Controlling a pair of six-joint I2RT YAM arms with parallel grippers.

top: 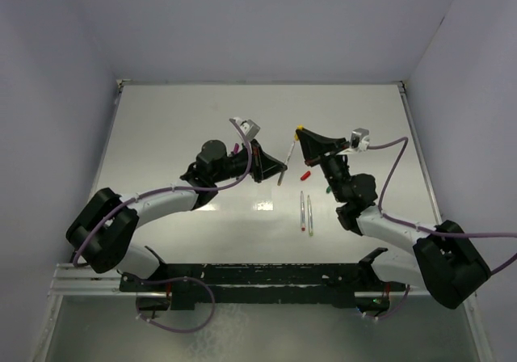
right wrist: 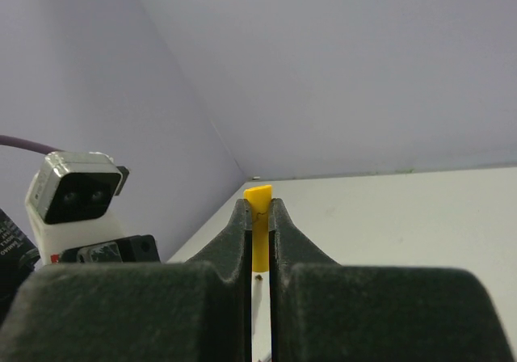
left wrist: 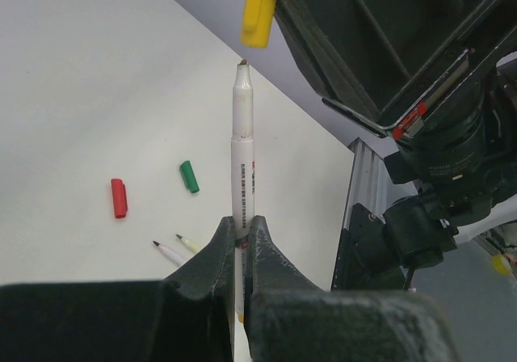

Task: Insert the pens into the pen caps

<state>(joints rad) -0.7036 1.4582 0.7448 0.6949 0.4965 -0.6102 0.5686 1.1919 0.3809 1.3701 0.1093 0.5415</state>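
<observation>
While the left gripper (left wrist: 241, 226) clamps the pen (left wrist: 242, 148), the right gripper (right wrist: 258, 210) pinches the yellow cap (left wrist: 258, 10) just beyond its tip. Held so, both likely line up for insertion.

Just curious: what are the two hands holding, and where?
Left hand pinches a pen by its lower barrel, tip free; right hand clamps the yellow cap by its sides.
</observation>
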